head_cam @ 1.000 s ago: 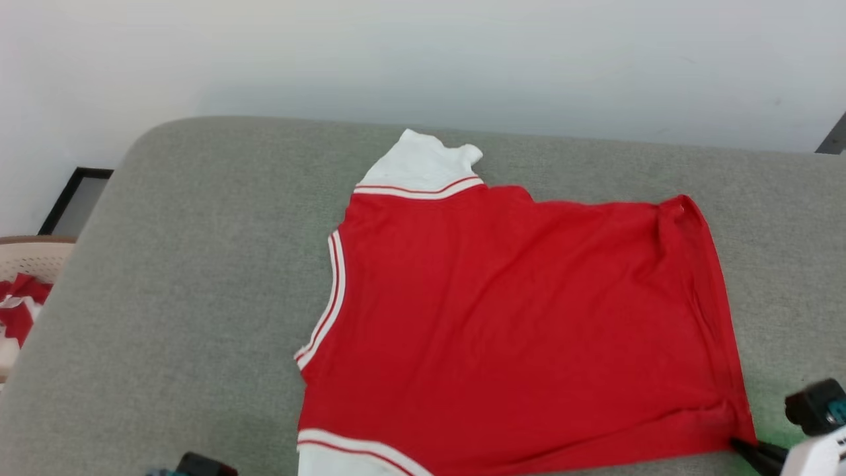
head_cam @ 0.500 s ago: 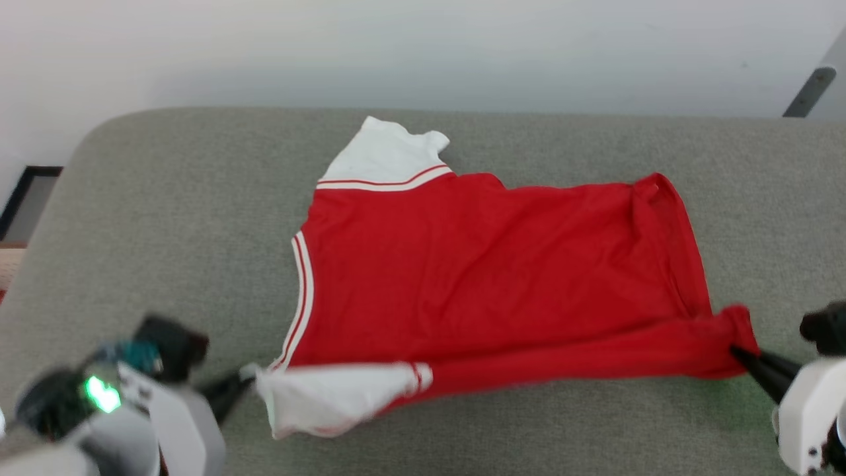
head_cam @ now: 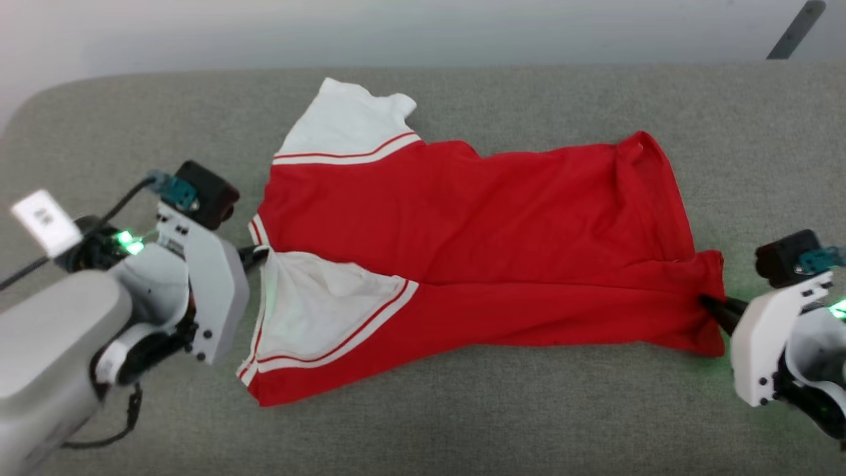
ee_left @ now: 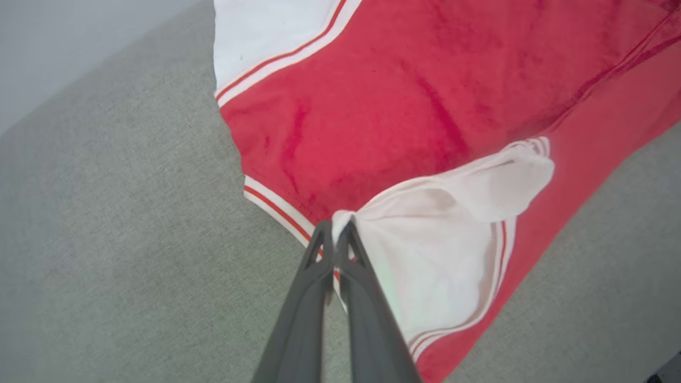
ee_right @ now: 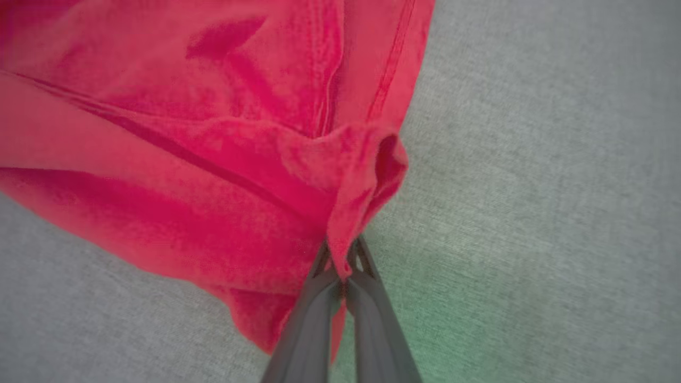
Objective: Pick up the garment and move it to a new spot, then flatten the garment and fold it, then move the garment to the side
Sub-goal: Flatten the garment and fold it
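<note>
Now garment (head_cam: 476, 225) half-folded, pinched by both grippers

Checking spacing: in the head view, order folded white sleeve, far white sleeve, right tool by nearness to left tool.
1. folded white sleeve, in the left tool's grip.
2. far white sleeve, at the back.
3. right tool, far right, gripping the garment.

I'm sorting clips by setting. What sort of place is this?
Probably an indoor room, home-like or a test space: a wide grey fabric cushion, sofa or bed, against a plain pale wall, with a red shirt laid on it.
</note>
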`<state>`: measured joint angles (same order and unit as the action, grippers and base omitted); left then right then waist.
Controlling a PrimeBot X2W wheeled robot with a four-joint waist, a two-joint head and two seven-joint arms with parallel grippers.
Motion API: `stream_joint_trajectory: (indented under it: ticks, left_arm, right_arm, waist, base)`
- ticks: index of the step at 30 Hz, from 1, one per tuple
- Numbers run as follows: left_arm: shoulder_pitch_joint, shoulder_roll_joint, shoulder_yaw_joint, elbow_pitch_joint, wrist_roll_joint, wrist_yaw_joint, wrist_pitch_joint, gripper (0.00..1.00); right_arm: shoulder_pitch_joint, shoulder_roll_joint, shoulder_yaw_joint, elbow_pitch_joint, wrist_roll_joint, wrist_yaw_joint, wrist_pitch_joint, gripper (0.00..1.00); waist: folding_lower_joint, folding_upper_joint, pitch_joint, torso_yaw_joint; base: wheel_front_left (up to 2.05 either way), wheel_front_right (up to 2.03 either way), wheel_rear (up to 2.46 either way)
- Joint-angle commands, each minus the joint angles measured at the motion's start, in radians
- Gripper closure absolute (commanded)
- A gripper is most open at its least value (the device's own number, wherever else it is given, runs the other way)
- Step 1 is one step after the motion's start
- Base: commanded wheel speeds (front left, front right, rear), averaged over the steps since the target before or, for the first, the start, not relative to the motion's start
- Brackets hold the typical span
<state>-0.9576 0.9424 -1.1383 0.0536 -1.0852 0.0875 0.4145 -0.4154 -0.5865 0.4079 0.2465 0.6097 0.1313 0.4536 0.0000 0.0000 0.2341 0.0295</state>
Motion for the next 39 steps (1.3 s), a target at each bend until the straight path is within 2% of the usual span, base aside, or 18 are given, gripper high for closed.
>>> stream_joint_trajectory:
  ticks: [1,6,14,16,17,19,20,21,23,24,25,26,32,39]
  left_arm:
    - [-0.013,-0.028,-0.008,0.050,-0.007,-0.024,0.009,1.00]
    - [-0.027,-0.123,-0.034,0.232,-0.040,-0.090,0.053,1.00]
    - [-0.036,-0.229,-0.051,0.459,-0.089,-0.142,0.110,1.00]
    - [-0.039,-0.248,-0.055,0.499,-0.091,-0.152,0.117,0.91]
    - [-0.042,-0.256,-0.055,0.516,-0.093,-0.156,0.118,0.84]
    - [-0.053,-0.268,-0.050,0.546,-0.095,-0.163,0.108,0.62]
    - [-0.059,-0.273,-0.045,0.558,-0.095,-0.163,0.100,0.11]
    - [-0.060,-0.279,-0.042,0.569,-0.099,-0.165,0.095,0.00]
    - [-0.066,-0.286,-0.042,0.585,-0.098,-0.171,0.092,0.00]
    - [-0.070,-0.288,-0.041,0.590,-0.096,-0.174,0.087,0.00]
    - [-0.075,-0.290,-0.038,0.592,-0.093,-0.175,0.079,0.00]
    - [-0.076,-0.290,-0.036,0.594,-0.093,-0.177,0.072,0.00]
    - [-0.057,-0.278,-0.023,0.575,-0.101,-0.168,0.034,0.00]
    - [-0.016,-0.246,-0.006,0.484,-0.149,-0.106,0.072,0.00]
  right_arm:
    - [-0.020,0.014,0.015,0.017,0.004,-0.001,0.007,1.00]
    - [-0.063,0.042,0.061,0.071,0.021,-0.001,0.030,1.00]
    - [-0.118,0.057,0.113,0.123,0.048,-0.001,0.056,1.00]
    - [-0.128,0.057,0.122,0.136,0.057,-0.001,0.068,1.00]
    - [-0.134,0.058,0.126,0.141,0.059,-0.001,0.072,1.00]
    - [-0.141,0.059,0.131,0.153,0.066,-0.001,0.078,1.00]
    - [-0.147,0.057,0.134,0.160,0.066,-0.001,0.081,1.00]
    - [-0.149,0.055,0.137,0.166,0.069,-0.001,0.083,0.94]
    - [-0.156,0.054,0.146,0.169,0.074,-0.001,0.079,0.64]
    - [-0.159,0.052,0.149,0.170,0.078,-0.001,0.076,0.53]
    - [-0.160,0.049,0.153,0.172,0.081,-0.001,0.077,0.33]
    - [-0.161,0.048,0.156,0.173,0.084,-0.001,0.075,0.02]
    - [-0.155,0.029,0.141,0.167,0.084,-0.001,0.026,0.00]
    - [-0.122,0.028,0.084,0.135,0.038,-0.001,-0.095,0.00]
  waist:
    - [0.0000,0.0000,0.022,-0.013]
    - [0.0000,0.0000,0.039,-0.019]
    - [0.0000,0.0000,0.054,-0.024]
    - [0.0000,0.0000,0.054,-0.023]
    - [0.0000,0.0000,0.053,-0.022]
    - [0.0000,0.0000,0.048,-0.019]
    - [0.0000,0.0000,0.044,-0.017]
    - [0.0000,0.0000,0.038,-0.013]
    - [0.0000,0.0000,0.025,-0.007]
    - [0.0000,0.0000,0.018,-0.003]
    - [0.0000,0.0000,0.010,0.001]
    - [0.0000,0.0000,0.002,0.005]
    - [0.0000,0.0000,-0.049,0.033]
    - [0.0000,0.0000,-0.096,0.059]
  base:
    - [0.00,0.00,0.00]
    - [0.00,0.00,0.00]
    - [0.00,0.00,0.00]
    - [0.00,0.00,0.00]
    - [0.00,0.00,0.00]
    - [0.00,0.00,0.00]
    - [0.00,0.00,0.00]
    - [0.00,0.00,0.00]
    - [0.00,0.00,0.00]
    - [0.00,0.00,0.00]
    - [0.00,0.00,0.00]
    - [0.00,0.00,0.00]
    - [0.00,0.00,0.00]
    - [0.00,0.00,0.00]
